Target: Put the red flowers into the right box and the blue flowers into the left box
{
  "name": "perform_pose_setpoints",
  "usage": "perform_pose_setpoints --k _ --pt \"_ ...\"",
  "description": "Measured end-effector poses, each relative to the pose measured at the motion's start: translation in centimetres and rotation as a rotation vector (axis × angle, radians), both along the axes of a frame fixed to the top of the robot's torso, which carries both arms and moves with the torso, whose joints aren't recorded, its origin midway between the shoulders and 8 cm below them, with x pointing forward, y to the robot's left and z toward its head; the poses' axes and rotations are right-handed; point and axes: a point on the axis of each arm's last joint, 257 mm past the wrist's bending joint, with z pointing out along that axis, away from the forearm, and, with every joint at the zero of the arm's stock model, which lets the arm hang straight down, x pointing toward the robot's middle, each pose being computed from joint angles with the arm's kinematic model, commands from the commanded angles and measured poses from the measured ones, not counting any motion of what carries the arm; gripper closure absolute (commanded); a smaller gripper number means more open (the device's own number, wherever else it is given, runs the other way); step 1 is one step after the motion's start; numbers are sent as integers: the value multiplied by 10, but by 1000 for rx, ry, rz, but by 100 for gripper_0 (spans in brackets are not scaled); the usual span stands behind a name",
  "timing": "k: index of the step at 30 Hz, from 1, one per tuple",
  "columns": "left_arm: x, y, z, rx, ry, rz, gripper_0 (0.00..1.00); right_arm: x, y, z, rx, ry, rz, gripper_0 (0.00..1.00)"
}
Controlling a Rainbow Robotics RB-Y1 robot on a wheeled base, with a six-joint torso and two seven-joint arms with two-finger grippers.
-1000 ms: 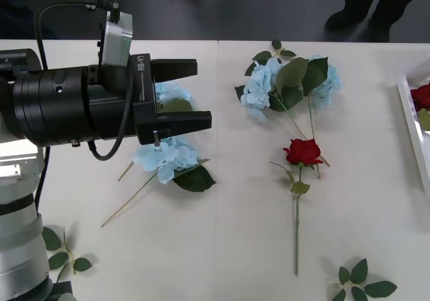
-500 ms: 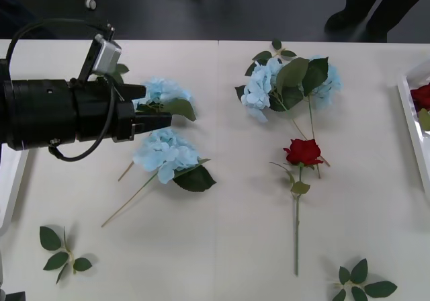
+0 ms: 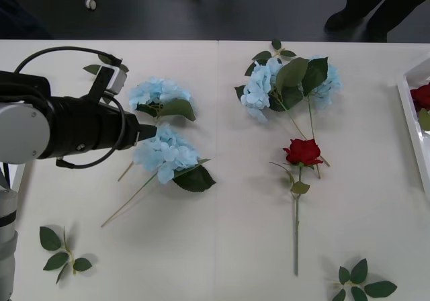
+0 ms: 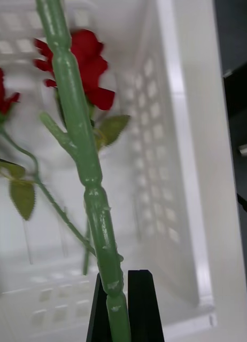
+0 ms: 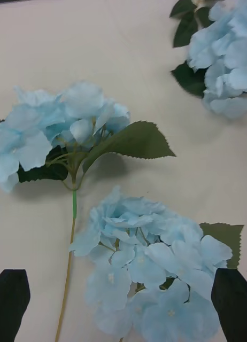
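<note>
The left gripper point(image 5: 123, 304) hangs wide open over the near fluffy pale-blue hydrangea head point(image 3: 165, 154) on the white bench point(image 3: 222, 234), apparently lining up to grasp it. The right gripper point(image 4: 123, 307), over the white slotted right box point(image 4: 177, 133), is clamped on a red rose's green plastic stem point(image 4: 86, 160), seemingly ready to drop it.

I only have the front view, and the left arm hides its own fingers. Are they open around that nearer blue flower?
Observer: No. The left gripper is open, but the blue flower sits below its two fingers.
Operator: And the right arm? It's outside my picture.
Observer: The right gripper is shut on a green stem, which it holds over the white box.
</note>
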Motion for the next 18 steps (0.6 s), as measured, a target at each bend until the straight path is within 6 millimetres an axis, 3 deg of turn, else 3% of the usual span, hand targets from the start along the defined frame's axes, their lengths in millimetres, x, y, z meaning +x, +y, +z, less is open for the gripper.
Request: perform_pose_setpoints --k 7,13,18 --pt "12 2 -31 88 70 84 0 -43 -44 -29 -45 56 -129 100" --pt "36 9 -37 88 120 161 0 -44 -45 -42 -26 38 -149 100" --pt "55 19 -37 88 144 193 0 -39 -43 -41 -30 25 -139 100"
